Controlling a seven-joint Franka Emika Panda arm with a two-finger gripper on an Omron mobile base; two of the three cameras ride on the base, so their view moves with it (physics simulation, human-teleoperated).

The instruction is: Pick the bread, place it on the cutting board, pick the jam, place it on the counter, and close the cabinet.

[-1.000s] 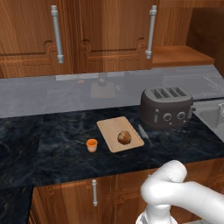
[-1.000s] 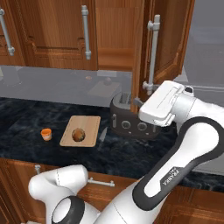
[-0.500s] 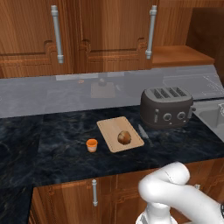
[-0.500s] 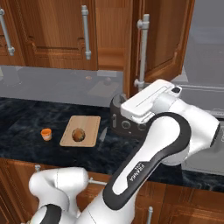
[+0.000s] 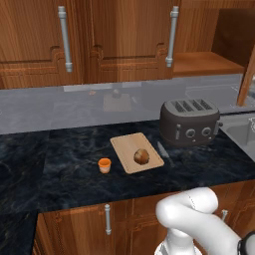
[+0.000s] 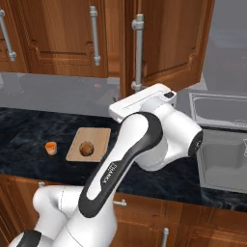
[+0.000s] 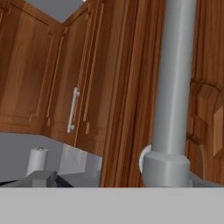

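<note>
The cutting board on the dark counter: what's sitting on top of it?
A small round brown bread sits on the cutting board, towards its near right corner. The orange jam stands off the board, on the counter to its left. The rest of the board is bare.

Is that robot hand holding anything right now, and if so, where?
Cannot be told. The hand is up against the open cabinet door, beside its grey bar handle, but its fingertips are hidden, so no grip can be confirmed.
</note>
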